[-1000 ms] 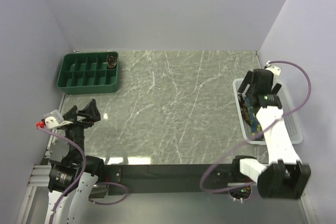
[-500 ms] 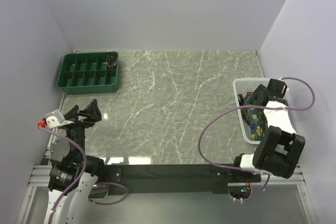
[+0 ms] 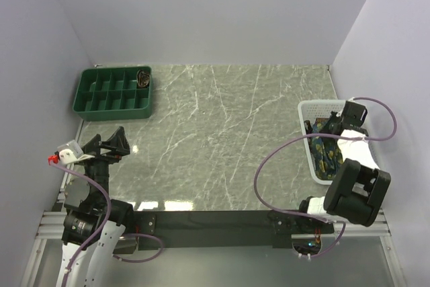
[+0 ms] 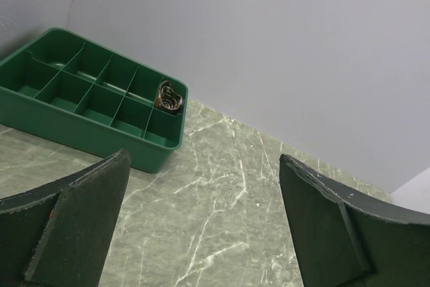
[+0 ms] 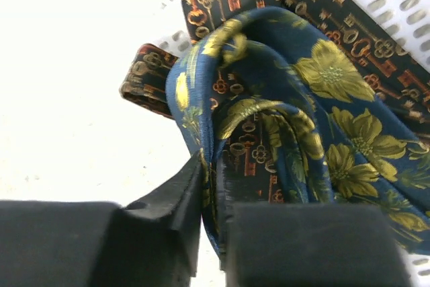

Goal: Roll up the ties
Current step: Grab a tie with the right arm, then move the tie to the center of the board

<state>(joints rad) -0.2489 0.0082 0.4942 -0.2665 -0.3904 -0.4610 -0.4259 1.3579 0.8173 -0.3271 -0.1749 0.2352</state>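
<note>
**One navy tie (image 5: pixel 316 119) in the right claw (image 5: pixel 213 186)**

The fingers pinch its fold inside the one white basket (image 3: pixel 316 107) — over brown key-print ties (image 5: pixel 349 38), number unclear. One rolled tie (image 4: pixel 169 95) sits in the green tray (image 4: pixel 80 122) — left claw (image 4: pixel 201 220) gapes above the bench (image 3: pixel 222 132).

No word, label, brand or number can be read in any view; the only markings are woven patterns, not writing; the navy floral tie (image 5: pixel 302 132) carries yellow blossoms; the key-patterned tie (image 5: pixel 356 38) beneath it carries small gold and orange keys.
</note>
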